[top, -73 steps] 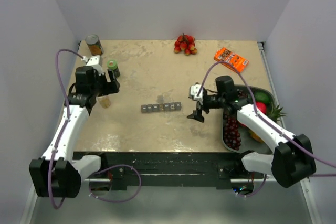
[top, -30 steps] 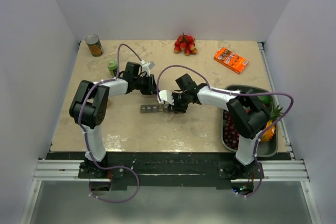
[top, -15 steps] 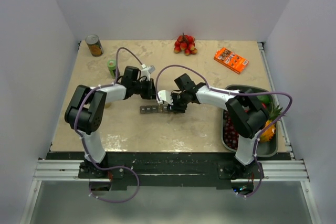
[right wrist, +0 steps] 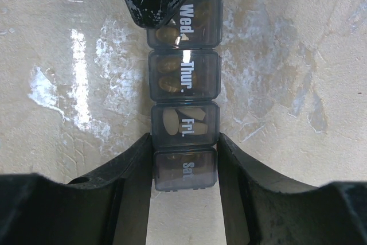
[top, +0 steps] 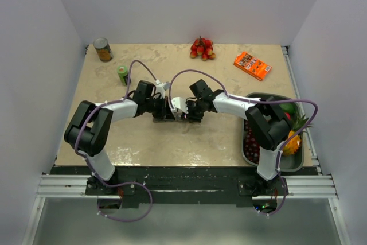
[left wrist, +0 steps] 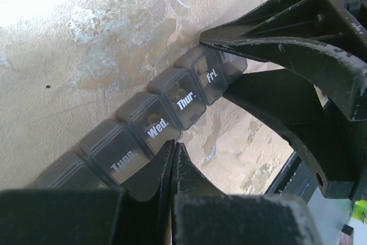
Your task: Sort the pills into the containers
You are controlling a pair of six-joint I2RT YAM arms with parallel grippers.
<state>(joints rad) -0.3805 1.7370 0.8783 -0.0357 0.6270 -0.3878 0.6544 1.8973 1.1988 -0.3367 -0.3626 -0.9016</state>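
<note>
Right wrist: organiser (right wrist: 183, 87) runs 12-to-6, straight out from the right gripper (right wrist: 184, 142). Its jaws are clamped on the Sat cell at the 6 o'clock end, one finger on each long side. Wed, Thur, Fri and Sat lids all look down. The pills (right wrist: 171, 121) show through them (amber in Wed and Thur, pale in Fri). At 12 o'clock the left gripper (right wrist: 155, 7) has its tip over a corner of the Wed lid.

Left wrist: left fingers (left wrist: 69, 216) are pressed together with nothing between them, tip at the Tues/Wed seam. Organiser heads off toward 2 o'clock, into the right gripper.

Top external: organiser sits mid table (top: 212, 142), long axis 9-to-3, mostly hidden under both grippers. Left is on the 9 o'clock side, right on the 3 o'clock side.

My read: right arm is the vice; left is the tool and the nearer one to Wed. Next move depends on the tip catching the lid's edge, not its top. Can't tell if it's touching, or which side hinges. Risk: a push along the long axis slides the organiser out of the clamp.
</note>
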